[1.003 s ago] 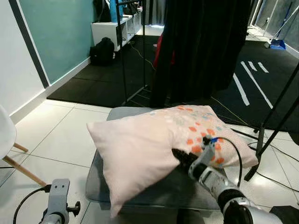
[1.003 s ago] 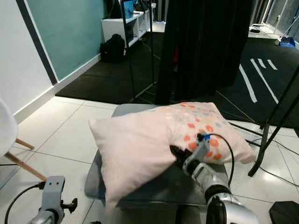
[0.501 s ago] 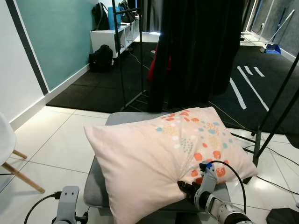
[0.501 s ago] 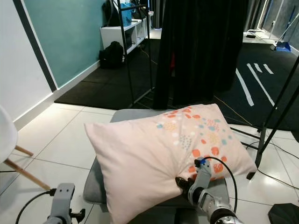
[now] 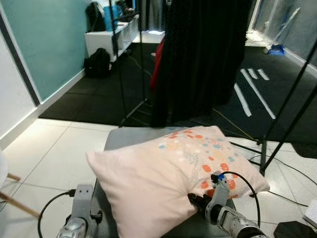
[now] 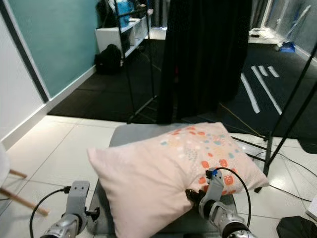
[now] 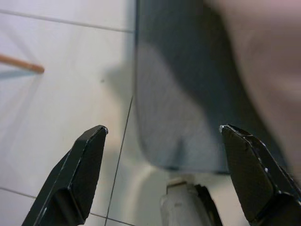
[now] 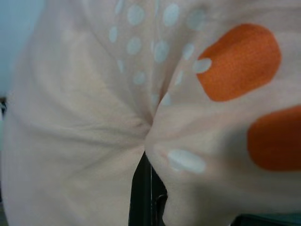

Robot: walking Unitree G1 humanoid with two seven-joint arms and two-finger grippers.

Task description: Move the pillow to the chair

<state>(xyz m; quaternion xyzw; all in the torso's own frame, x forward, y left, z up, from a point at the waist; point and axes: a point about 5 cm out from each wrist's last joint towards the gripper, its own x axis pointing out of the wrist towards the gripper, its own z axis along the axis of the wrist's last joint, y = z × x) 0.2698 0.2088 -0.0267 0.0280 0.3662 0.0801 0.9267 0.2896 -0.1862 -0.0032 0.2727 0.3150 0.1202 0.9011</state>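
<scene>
A pale pink pillow [image 5: 163,168] with orange and blue dots lies across a grey padded seat [image 5: 126,136]. My right gripper [image 5: 195,201] is shut on the pillow's near edge, and the fabric [image 8: 94,108] bunches into folds around its fingers. My left gripper [image 7: 162,129] is open and holds nothing. It hangs over the seat's near left corner [image 7: 183,94], with the pillow [image 7: 268,56] off to one side. A white chair [image 6: 2,163] with wooden legs [image 6: 25,201] stands at the far left edge.
A black curtain [image 5: 198,54] hangs just behind the seat. Black stand legs [image 5: 277,114] and cables [image 5: 292,168] cross the tiles on the right. A black backpack [image 5: 96,62] and a white shelf [image 5: 111,34] stand by the teal wall at the back left.
The view has shifted. My right gripper, still holding the pillow, sits nearer to me and lower in the picture. My left arm has risen beside the seat's left front.
</scene>
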